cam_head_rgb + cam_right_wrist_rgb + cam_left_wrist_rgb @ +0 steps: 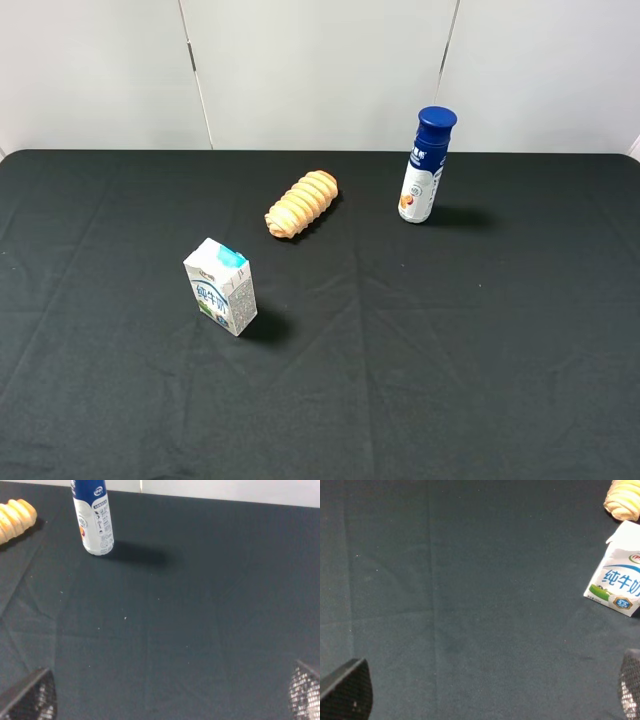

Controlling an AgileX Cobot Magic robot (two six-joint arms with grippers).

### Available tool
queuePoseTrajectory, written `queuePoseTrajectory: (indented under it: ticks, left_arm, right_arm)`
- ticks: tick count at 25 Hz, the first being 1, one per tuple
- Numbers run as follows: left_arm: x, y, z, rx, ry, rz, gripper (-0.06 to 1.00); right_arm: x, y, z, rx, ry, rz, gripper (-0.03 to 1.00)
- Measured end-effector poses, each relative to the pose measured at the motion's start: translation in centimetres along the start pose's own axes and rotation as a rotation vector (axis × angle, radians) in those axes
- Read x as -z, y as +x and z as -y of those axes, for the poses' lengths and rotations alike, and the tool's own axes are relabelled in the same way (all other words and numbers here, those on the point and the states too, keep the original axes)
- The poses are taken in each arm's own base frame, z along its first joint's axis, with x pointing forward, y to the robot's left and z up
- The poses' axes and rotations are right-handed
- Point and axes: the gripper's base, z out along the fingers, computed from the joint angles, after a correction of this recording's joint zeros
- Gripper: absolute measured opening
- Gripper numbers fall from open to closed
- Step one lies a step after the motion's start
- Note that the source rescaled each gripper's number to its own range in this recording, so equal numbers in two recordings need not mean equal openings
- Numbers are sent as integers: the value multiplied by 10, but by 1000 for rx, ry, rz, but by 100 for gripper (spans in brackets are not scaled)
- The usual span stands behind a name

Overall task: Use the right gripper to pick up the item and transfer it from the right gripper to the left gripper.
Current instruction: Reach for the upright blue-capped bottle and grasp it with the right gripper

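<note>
Right wrist view is showing the right gripper (167,695) released, well apart from the item (93,520); approaching level and grasping its middle seems best.

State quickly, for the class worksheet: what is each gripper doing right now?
left gripper: open, holding nothing.
right gripper: open, holding nothing; the drink bottle stands apart from it.

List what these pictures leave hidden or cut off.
- Right wrist: bottle, cap cut off by frame edge.
- Left wrist: carton and roll cut by frame edge.
- Wrist views: left end effector, right end effector show fingertips only; neither in high view.
</note>
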Motion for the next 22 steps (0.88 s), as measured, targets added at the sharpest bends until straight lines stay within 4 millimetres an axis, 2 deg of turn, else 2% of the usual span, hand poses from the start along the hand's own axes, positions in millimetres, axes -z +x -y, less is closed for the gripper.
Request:
queuePoseTrajectory:
  ticks: [22]
  left_arm:
    - [0, 0, 0, 1, 0, 1, 97]
  right_arm:
    - [0, 0, 0, 0, 0, 0, 100]
